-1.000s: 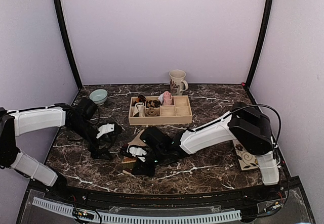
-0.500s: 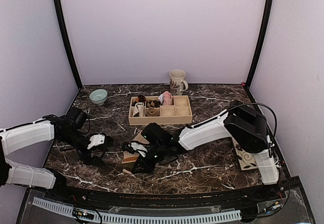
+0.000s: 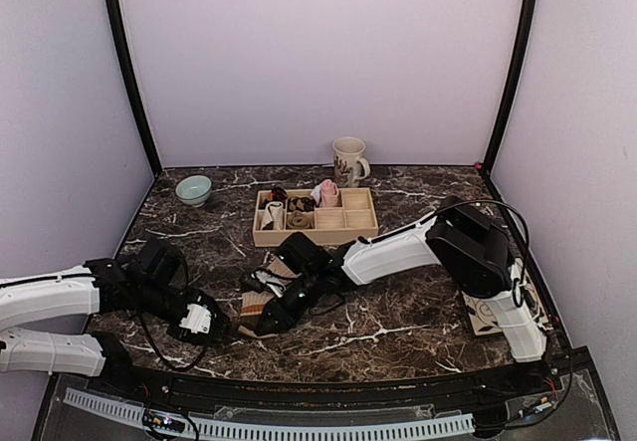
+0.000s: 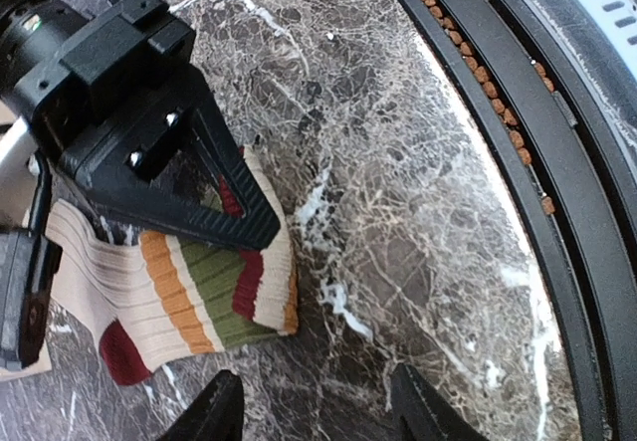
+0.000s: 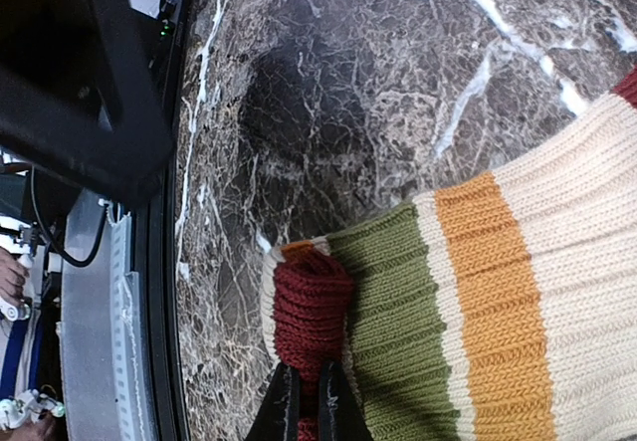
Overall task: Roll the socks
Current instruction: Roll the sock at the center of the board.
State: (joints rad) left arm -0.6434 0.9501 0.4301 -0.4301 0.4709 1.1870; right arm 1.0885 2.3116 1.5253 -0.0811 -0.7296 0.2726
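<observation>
A: What's closest to the front edge?
B: The left gripper [image 4: 317, 413], jaws apart over bare table [image 3: 418, 331], grasping nothing.
A: And the sock [image 4: 189, 292]?
B: Just beyond it, lying on the marble. The right gripper [image 5: 309, 401] is clenched on its dark-red cuff.
A: Farther back?
B: A tray [image 3: 317, 237] holding small rolled bundles [image 3: 299, 220], then a bowl [image 3: 193, 189] at the left and a mug [image 3: 348, 159] by the back wall.

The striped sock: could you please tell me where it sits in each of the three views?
Top external: striped sock, lower centre, left of middle.
Left wrist: lower left, partly covered.
Right wrist: lower right, filling that half.
Shared landmark: the right gripper, shut on its dark-red fold.
</observation>
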